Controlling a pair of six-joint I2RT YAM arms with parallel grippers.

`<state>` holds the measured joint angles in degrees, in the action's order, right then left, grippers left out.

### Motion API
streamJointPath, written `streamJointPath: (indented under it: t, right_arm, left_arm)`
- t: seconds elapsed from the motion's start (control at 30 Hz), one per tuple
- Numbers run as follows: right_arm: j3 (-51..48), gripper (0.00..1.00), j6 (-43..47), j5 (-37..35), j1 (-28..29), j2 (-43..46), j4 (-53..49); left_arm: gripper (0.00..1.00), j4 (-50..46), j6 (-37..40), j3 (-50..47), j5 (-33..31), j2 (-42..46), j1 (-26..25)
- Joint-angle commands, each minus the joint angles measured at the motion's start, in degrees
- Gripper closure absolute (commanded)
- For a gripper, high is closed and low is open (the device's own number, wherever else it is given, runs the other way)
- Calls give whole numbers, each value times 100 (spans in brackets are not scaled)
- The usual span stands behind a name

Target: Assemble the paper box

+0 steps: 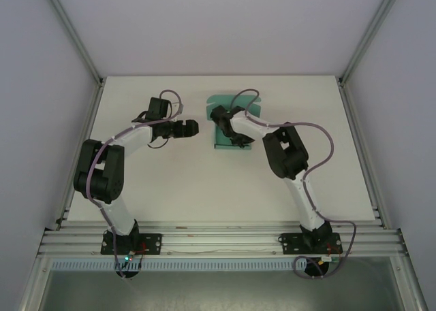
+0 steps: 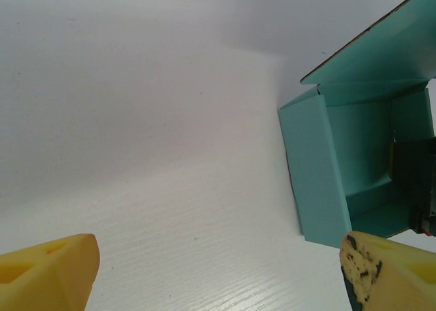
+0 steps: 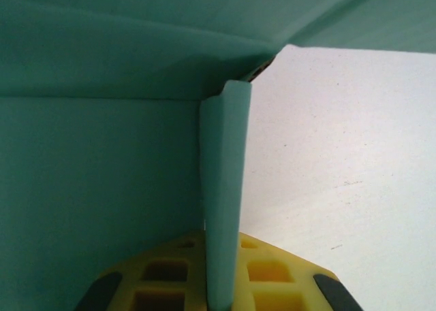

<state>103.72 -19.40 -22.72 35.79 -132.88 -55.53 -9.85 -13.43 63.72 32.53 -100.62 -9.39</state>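
Paper box, teal card, half-folded, base flat on the table towards its far side. Side walls raised, lid panel tilted up at the back. Right gripper clamped on a thin upright fold of the box wall, reaching in from above; judged a hold to keep that wall erect and stop the light card from sliding. Left gripper spread wide and empty, low over the table, just beside the box's left wall and aimed at it. Probably staged to press or tuck the next flap against the anchored side. Lid not yet closed; assembly judged about midway.
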Motion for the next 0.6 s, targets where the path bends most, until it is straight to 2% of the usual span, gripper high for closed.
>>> streamJointPath:
  t: [0.0,0.07,0.13,0.27,0.4,0.5,0.57]
  right_arm:
    - [-730,97,576,249,-97,-130,172]
    - [-1049,94,707,436,-94,289,721]
    - [-1325,88,795,704,-97,663,1170]
    - [-1610,76,749,1086,-94,1213,1594]
    - [-1869,57,617,1441,-94,1717,1927]
    - [-2032,49,515,1470,-99,2019,2097]
    - [-2164,40,503,1447,-97,2222,2222]
  left_arm:
    - [9,-119,96,134,-104,148,-32]
    - [8,-124,88,130,-90,171,-45]
    - [7,-97,72,105,-56,209,-41]
    - [5,-83,112,105,40,249,-54]
    - [4,-145,246,177,108,254,-94]
    - [3,-225,347,269,110,220,-115]
    - [3,-230,369,322,121,191,-125]
